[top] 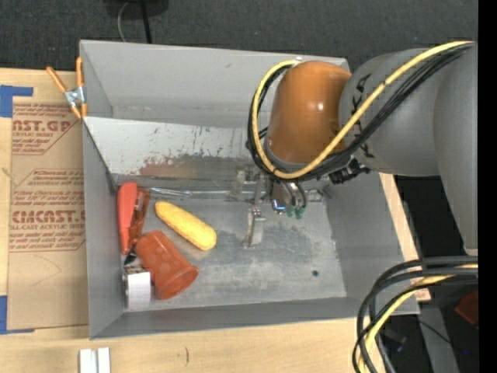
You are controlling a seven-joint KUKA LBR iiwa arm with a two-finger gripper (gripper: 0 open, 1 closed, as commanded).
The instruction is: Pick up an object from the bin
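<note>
1. Camera view, far left of the bin (210,76): an orange-red long-handled tool (126,214) lies along the left wall. Its long axis runs up and down the view. A small white roll (137,287) sits in the near-left corner.
2. Just right of these, a red-orange cup (165,264) lies on its side, close against the white roll.
3. Above the cup lies a yellow corn-like piece (185,224). Its long axis slants from upper left to lower right.
4. Mid-bin, the fingers (252,228) hang under the orange wrist cover (307,111), over bare bin floor. Open or closed: cannot tell. No thing seen in them.
5. Key relation: every thing lies to the view's left of the fingers. The yellow piece is nearest, its lower-right end towards them, with bare floor between. Judged: a pick there needs a leftward shift and a grip across the slant.
6. Writing: none legible on the bin's things.
</note>
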